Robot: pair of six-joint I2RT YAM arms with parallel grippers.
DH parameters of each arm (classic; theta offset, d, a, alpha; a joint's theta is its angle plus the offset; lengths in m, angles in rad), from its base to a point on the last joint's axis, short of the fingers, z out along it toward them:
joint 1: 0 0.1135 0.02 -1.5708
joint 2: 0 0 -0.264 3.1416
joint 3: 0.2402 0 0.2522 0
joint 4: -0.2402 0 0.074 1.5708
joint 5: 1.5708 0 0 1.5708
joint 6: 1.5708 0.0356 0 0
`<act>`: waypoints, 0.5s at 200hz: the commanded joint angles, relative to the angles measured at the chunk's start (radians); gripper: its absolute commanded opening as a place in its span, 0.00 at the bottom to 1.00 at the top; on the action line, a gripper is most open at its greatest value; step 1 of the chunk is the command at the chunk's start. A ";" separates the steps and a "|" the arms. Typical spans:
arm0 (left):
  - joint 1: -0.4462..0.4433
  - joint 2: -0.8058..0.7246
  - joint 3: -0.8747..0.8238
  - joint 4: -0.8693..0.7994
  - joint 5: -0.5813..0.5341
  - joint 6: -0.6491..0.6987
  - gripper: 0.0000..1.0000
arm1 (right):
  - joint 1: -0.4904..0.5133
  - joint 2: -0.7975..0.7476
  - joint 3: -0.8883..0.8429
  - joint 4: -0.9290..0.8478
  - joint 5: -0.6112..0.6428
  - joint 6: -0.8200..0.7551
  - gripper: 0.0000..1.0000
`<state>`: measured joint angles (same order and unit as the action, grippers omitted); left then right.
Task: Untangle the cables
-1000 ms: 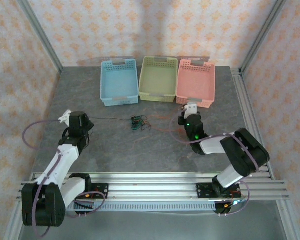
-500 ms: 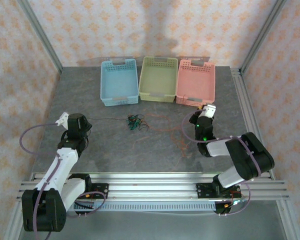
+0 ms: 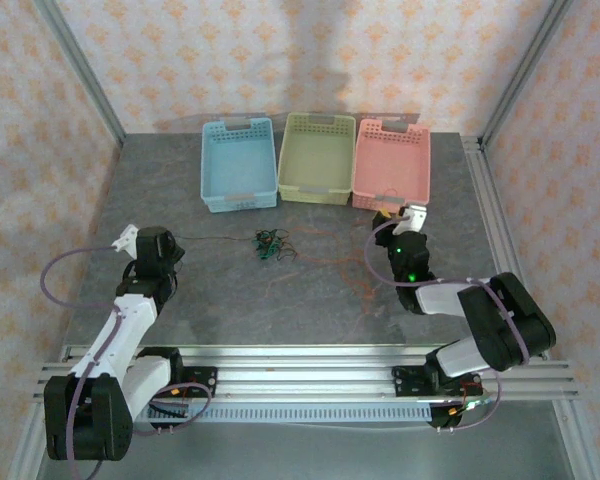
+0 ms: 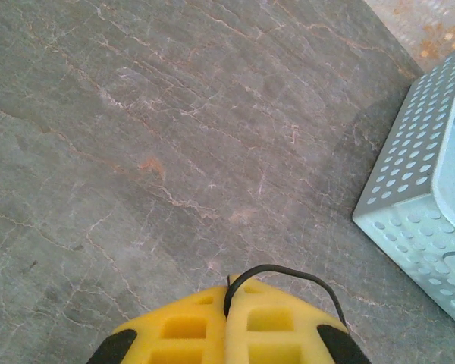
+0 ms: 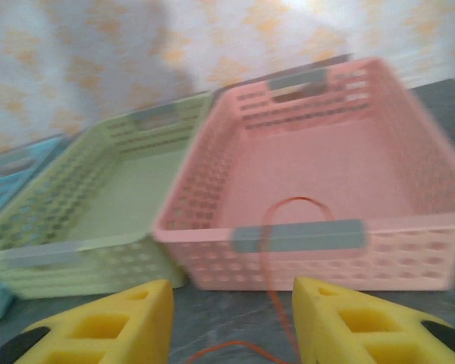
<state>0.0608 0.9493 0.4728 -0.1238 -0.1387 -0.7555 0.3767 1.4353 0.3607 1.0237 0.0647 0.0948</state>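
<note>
Orange-patterned wallpaper closes in a grey, stone-veined counter (image 3: 310,310), with both arms bolted to the rail at its near edge. The left arm (image 3: 130,315) reaches out over the left part of the counter, and the right arm (image 3: 480,320) bends up towards the far right. Three perforated baskets stand side by side along the far edge: a blue basket (image 3: 238,165), a green basket (image 3: 317,158) and a pink basket (image 3: 391,167).

The cables (image 3: 272,243) lie as a small dark knot on the counter, in front of the blue and green baskets and between the two arms.

The left jaws are closed, yellow fingers (image 4: 186,326) pressed together, pinching a black cable (image 4: 288,273) that curls out from between the tips. In the top view it runs as a thin line from that arm to the knot.

The right jaws stand apart just in front of the pink basket, gripping nothing. An orange-red cable (image 5: 267,250) hangs over the basket's near rim and drops between the spread fingers (image 5: 364,318).
</note>
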 commanded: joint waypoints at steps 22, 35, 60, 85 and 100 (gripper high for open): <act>0.010 0.005 0.004 -0.004 -0.009 0.001 0.00 | 0.035 0.081 0.209 -0.265 -0.581 -0.040 0.44; 0.010 0.006 0.004 -0.004 -0.009 0.001 0.00 | 0.078 0.105 0.267 -0.404 -0.615 -0.135 0.44; 0.010 0.007 0.004 -0.004 -0.008 0.000 0.00 | 0.147 0.153 0.363 -0.638 -0.612 -0.297 0.45; 0.010 0.009 0.006 -0.004 -0.007 0.002 0.00 | 0.182 0.214 0.429 -0.781 -0.597 -0.388 0.48; 0.010 0.009 0.005 -0.003 -0.005 0.002 0.00 | 0.198 0.257 0.465 -0.850 -0.614 -0.427 0.50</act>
<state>0.0608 0.9539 0.4728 -0.1234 -0.1383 -0.7555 0.5564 1.6325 0.7681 0.3939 -0.5011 -0.2001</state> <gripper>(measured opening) 0.044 0.483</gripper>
